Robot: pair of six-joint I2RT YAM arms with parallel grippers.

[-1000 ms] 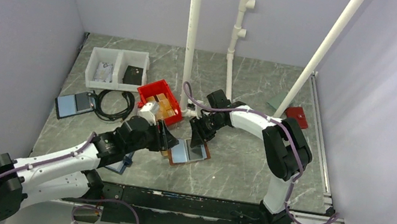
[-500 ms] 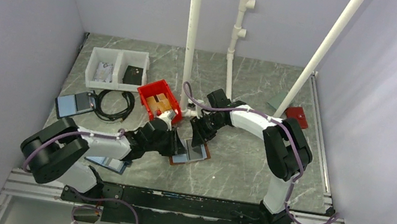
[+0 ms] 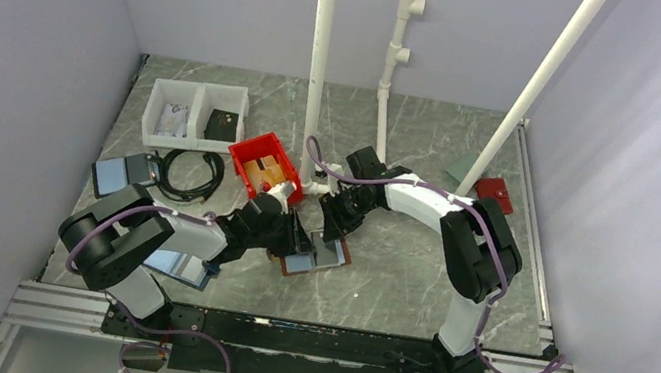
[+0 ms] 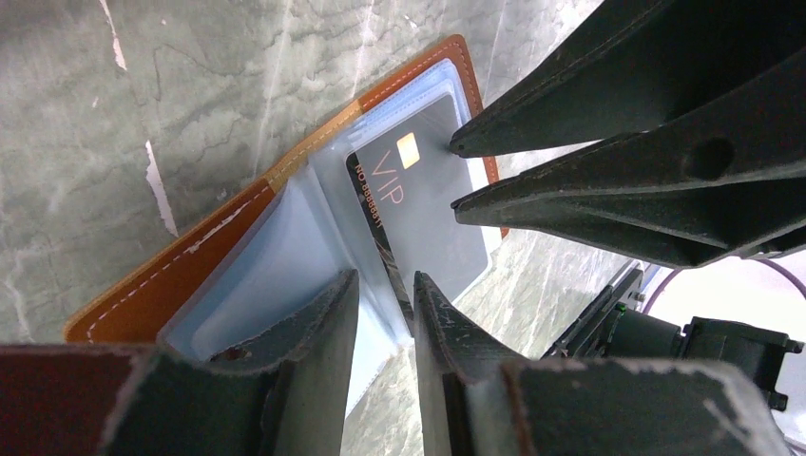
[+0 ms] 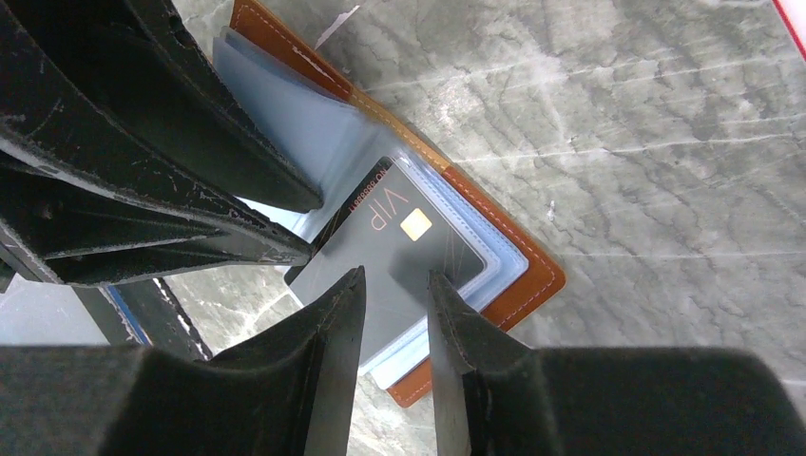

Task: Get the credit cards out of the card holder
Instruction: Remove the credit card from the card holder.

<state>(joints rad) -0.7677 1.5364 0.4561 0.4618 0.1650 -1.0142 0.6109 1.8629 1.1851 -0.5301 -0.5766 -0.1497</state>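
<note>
Takes in, from overhead only, the whole grey marbled table [image 3: 391, 288]: both arms reaching inward to meet near its middle, a white two-cell tray [image 3: 197, 112] at the back left, a red bin [image 3: 263, 151] beside it, a coiled black cable [image 3: 192, 173] and a blue-edged folder [image 3: 121, 174] further left. Places the card holder [image 3: 309, 262] flat and open on the table just in front of the red bin, between the two grippers, but gives no detail there.

Picks up from the wrists what overhead cannot: stitched brown leather, pale blue clear sleeves, and on them a dark grey card [image 4: 428, 228] lettered VIP, with a small gold chip [image 5: 414, 225].

Finds, in the left wrist view, the left gripper [image 4: 385, 280] narrow, the card's lettered edge running into the gap, not pinched.

Finds, in the right wrist view, the right gripper [image 5: 394, 275] slightly parted, both tips down along the card's opposite side, nothing clamped, the card's face flat beneath.
</note>
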